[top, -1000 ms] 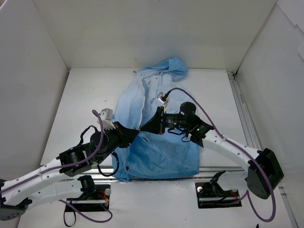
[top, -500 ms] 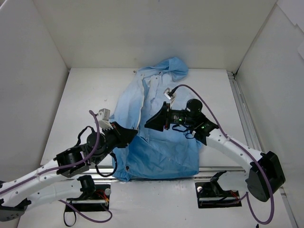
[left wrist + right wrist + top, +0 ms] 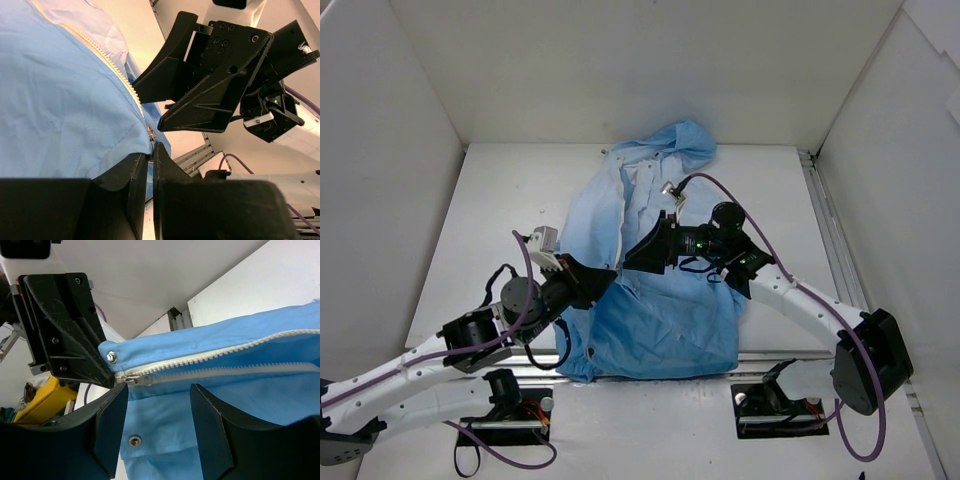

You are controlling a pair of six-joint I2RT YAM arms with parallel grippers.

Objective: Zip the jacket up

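The light blue jacket (image 3: pixel 660 300) lies flat on the white table, hood (image 3: pixel 682 142) toward the back. My left gripper (image 3: pixel 609 276) is shut on the jacket's bottom hem (image 3: pixel 125 145), right beside the zipper slider (image 3: pixel 150 132). In the right wrist view the slider (image 3: pixel 136 379) sits at the low end of the white zipper (image 3: pixel 225 356), and the two rows of teeth run apart beyond it. My right gripper (image 3: pixel 158 386) is open just above the cloth, with nothing between its fingers (image 3: pixel 111 426); the slider lies near its left fingertip. The right gripper (image 3: pixel 632 260) nearly meets the left one.
White walls close in the table on the left, back and right. A metal rail (image 3: pixel 832 240) runs along the right side. Purple cables (image 3: pixel 525 285) loop over both arms. Metal snaps (image 3: pixel 112 357) line the placket. The arm bases (image 3: pixel 510 405) stand at the near edge.
My right gripper's jaws have gone from shut to open beside the slider, and its wrist has shifted slightly toward the back. The left gripper keeps its hold on the hem.
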